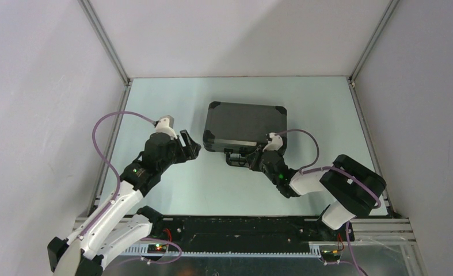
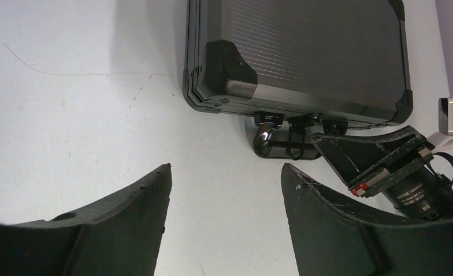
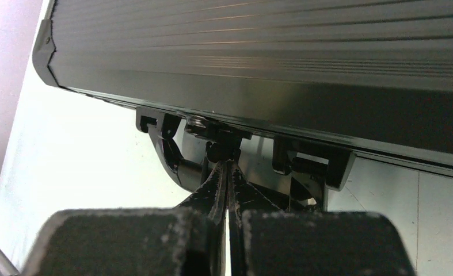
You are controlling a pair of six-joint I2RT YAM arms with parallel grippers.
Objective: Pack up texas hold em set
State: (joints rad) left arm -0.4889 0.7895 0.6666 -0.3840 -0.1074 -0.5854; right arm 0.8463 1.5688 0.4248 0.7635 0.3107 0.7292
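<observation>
The texas hold em set shows only as its black hard briefcase (image 1: 244,123) (image 2: 316,52) (image 3: 270,46), lying shut and flat on the table; the chips and cards are hidden. Its handle (image 1: 234,158) (image 2: 281,146) (image 3: 181,167) sticks out from the near side. My right gripper (image 1: 248,156) (image 3: 227,163) is shut, with its tips touching a small black fitting at the middle of the case's near edge, beside the handle. My left gripper (image 1: 192,145) (image 2: 224,167) is open over bare table, just left of the case's near left corner, with nothing between its fingers.
The pale table (image 1: 172,190) is ringed by white walls and metal frame posts (image 1: 106,43). The right arm's elbow (image 1: 353,184) sits at the near right. A black base rail (image 1: 247,227) runs along the near edge.
</observation>
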